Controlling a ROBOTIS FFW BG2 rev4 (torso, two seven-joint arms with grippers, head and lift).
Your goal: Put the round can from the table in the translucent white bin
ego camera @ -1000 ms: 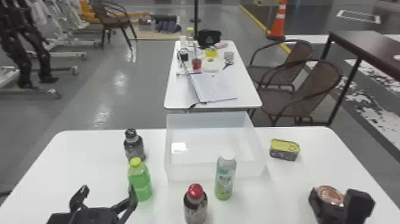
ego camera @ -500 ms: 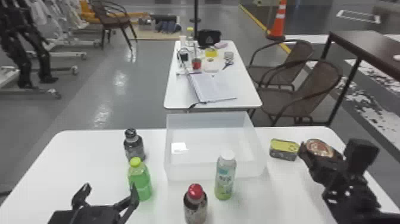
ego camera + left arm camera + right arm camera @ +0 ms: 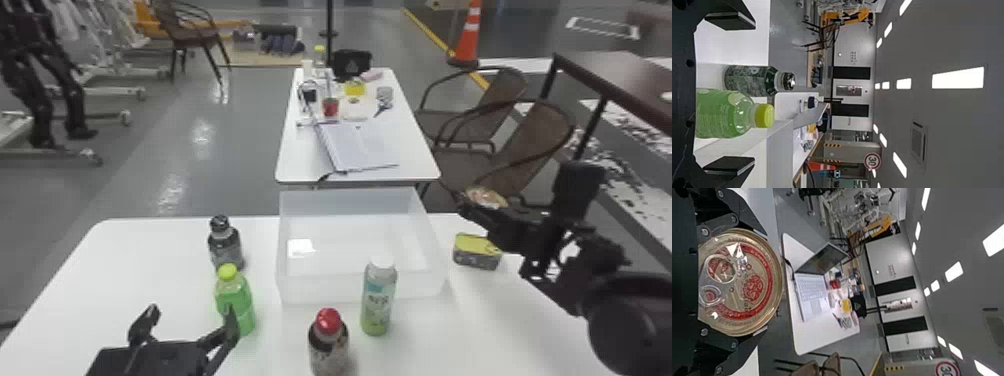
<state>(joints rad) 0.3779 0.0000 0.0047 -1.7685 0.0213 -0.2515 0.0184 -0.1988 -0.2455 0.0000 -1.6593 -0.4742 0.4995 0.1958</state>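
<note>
Four bottles (image 3: 234, 297) and a yellow-topped tin (image 3: 475, 252) stand nearer than a laptop (image 3: 357, 145), chairs (image 3: 535, 137) and orange cone (image 3: 468, 42).

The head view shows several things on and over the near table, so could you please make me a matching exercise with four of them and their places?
1. Round can
2. Yellow-topped tin
3. Black-capped bottle
4. Red-capped bottle

A. Behind the green bottle
B. Lowest of the bottles in the head view
C. In the right gripper
D. On the table, right of the bin

Pairs: 1-C, 2-D, 3-A, 4-B
</note>
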